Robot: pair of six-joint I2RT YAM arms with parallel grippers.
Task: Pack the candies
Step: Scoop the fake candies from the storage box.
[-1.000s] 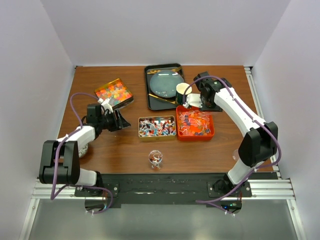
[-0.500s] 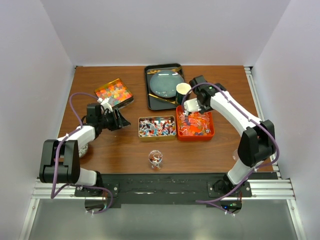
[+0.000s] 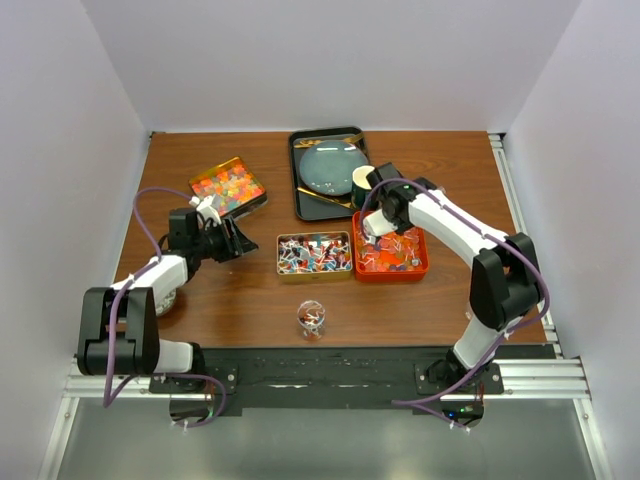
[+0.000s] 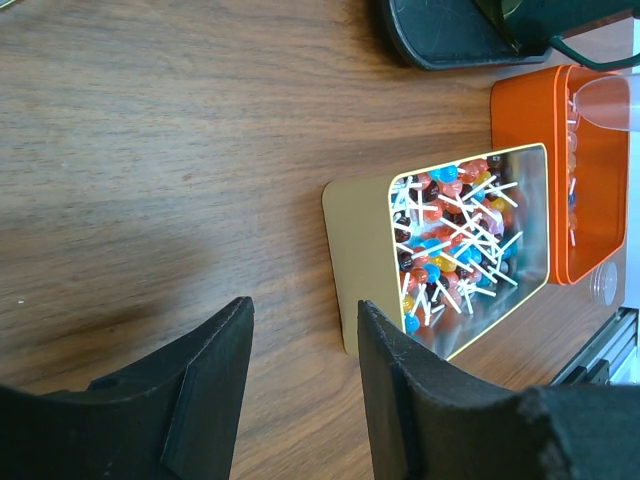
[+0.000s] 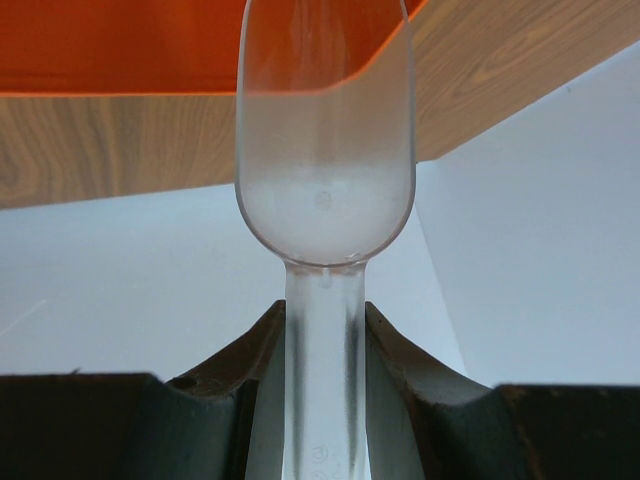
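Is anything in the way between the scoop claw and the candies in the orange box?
No, nothing I can see. The right claw holds the clear scoop at the edge of the orange box, candies just beyond.

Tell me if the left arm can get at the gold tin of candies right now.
Probably yes: the left pincer stands open and empty, pointed at the gold tin, with only bare table between them.

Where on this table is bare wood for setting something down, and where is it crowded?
Bare: the near strip both sides of the jar, before the gold tin and orange box; the far right corner. Crowded: black tray, cup and right pincer around the orange box.
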